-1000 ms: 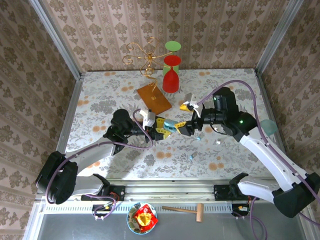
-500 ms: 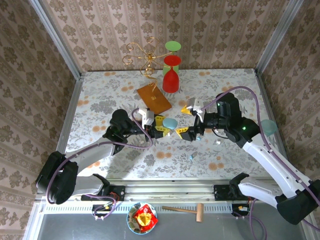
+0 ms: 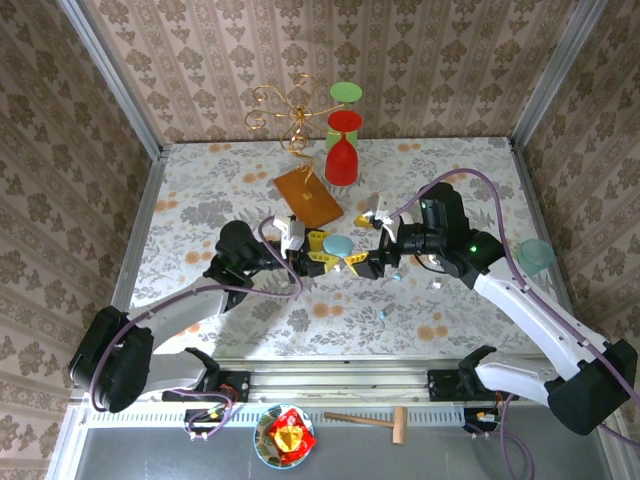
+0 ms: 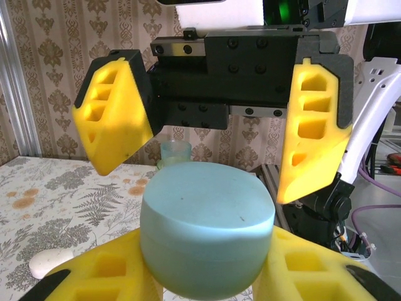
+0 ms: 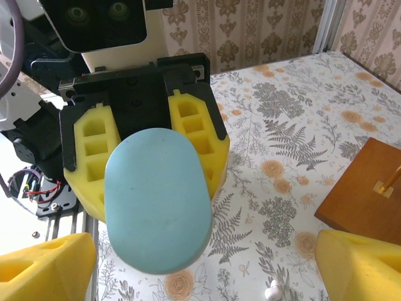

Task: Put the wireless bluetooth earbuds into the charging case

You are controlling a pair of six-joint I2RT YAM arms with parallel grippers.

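Right gripper (image 3: 367, 240) has moved in toward the left gripper (image 3: 322, 250); both arms reach inward from the near edge. A light blue earbud (image 3: 388, 313) lies loose on the table (image 3: 200, 190), nearer than the right gripper. The left gripper clamps the closed light blue charging case (image 3: 337, 245). The right jaws stand wide open around the case, not touching.

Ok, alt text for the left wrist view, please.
A light blue charging case is clamped between the yellow fingers of the left gripper. The right gripper faces it, open, fingers spread above it. A small white piece lies on the table.
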